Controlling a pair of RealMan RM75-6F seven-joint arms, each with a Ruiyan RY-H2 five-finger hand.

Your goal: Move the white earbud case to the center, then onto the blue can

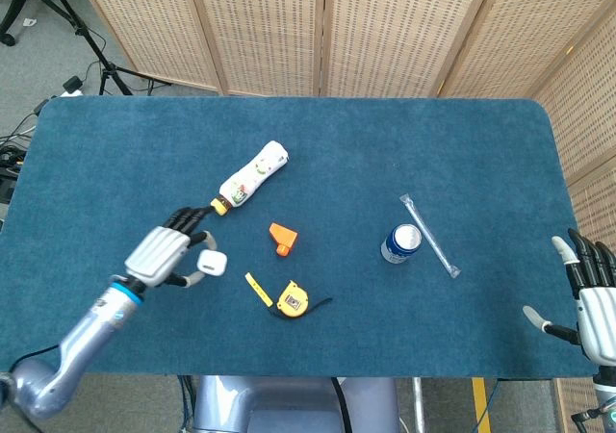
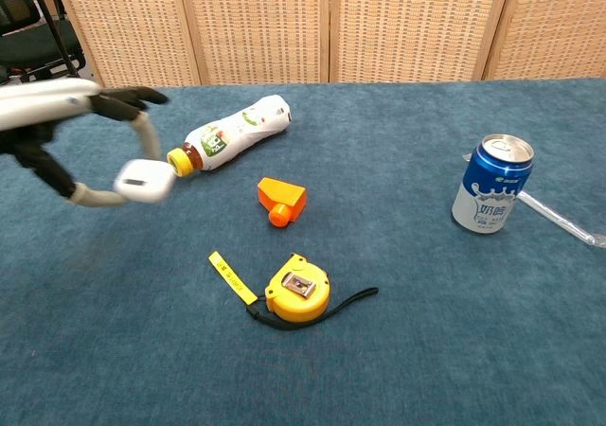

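The left hand pinches the case between the thumb and a finger, while the other fingers are stretched out toward the bottle; the case is white, with rounded corners, and it is lifted above the table, not touching the cloth. In the chest view the same hand comes in from the left edge and the case hangs just beside the yellow cap of the bottle, a little lower in the picture and apart from it.

The can stands upright on the right part of the table, well apart from the case; in the chest view the can is blue and white with a silver top. A clear straw in its wrapper lies just beside the can, on its right side, in a diagonal line.

Between the case and the can there are 2 small things; an orange block lies near the middle of the table, and a yellow tape measure lies closer to the front edge, with a short piece of yellow tape pulled out and a black strap.

The right hand is at the right front corner of the table; its fingers are spread apart and it holds nothing.
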